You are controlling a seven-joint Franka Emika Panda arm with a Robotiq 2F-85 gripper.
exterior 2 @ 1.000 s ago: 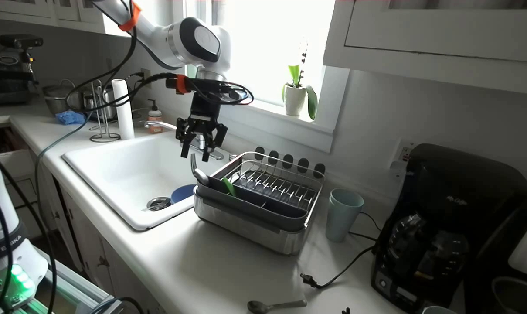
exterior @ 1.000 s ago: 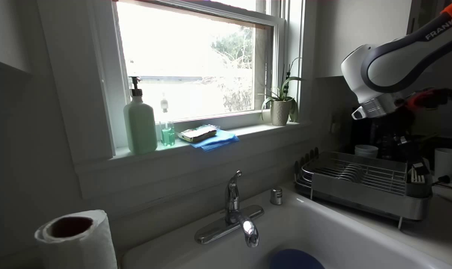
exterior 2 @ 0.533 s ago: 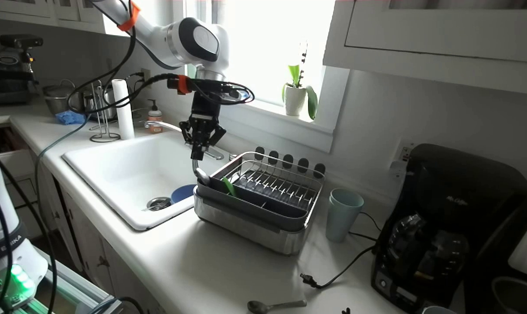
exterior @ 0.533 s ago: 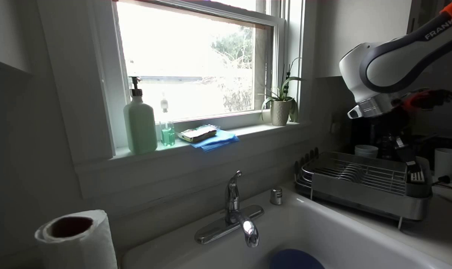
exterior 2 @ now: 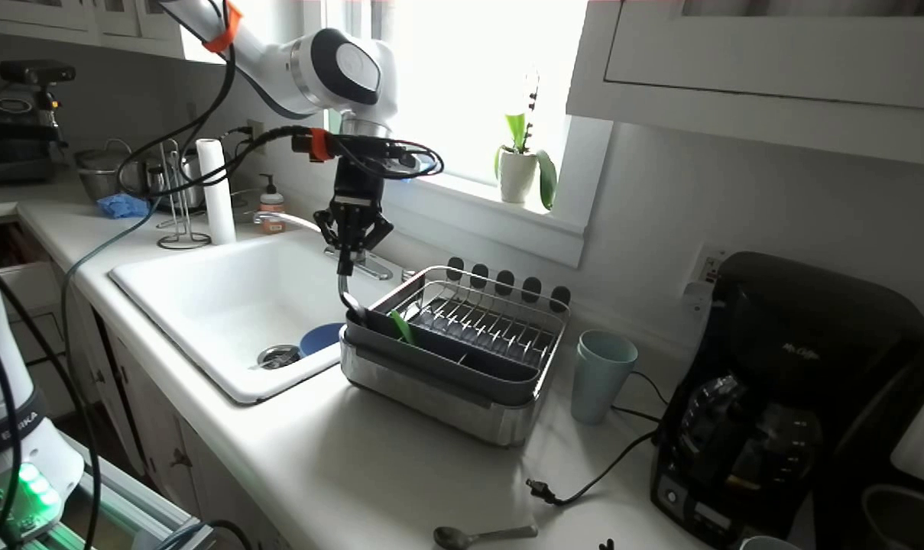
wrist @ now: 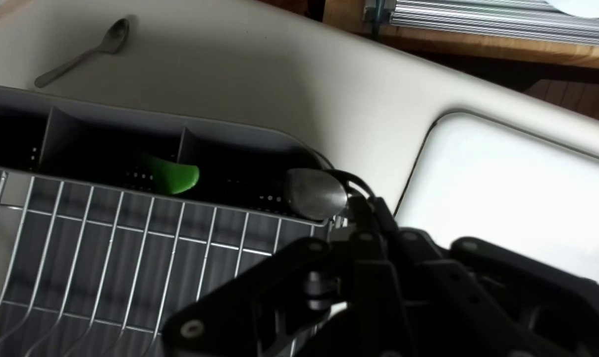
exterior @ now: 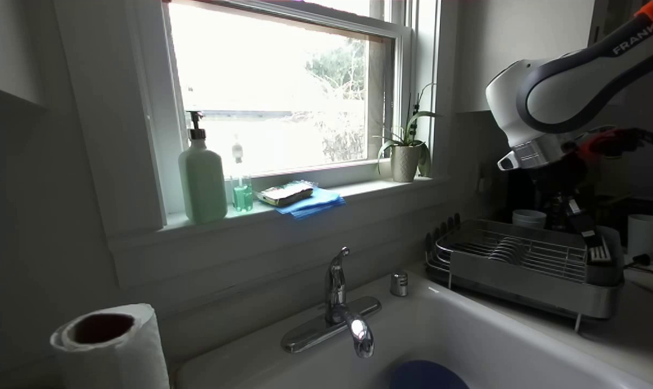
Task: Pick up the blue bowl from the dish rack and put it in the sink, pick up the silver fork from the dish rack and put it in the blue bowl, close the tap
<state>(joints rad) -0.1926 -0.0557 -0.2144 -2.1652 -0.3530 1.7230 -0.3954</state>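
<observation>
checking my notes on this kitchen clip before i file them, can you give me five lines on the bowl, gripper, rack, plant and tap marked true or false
1. The blue bowl is in the sink. True.
2. The gripper is wide open. False: it is closed on the silver fork.
3. A green item pokes up from the cutlery holder of the dish rack. True.
4. The potted plant stands on the counter. False: it stands on the window sill.
5. The tap has its lever pointing upward. True.
</observation>
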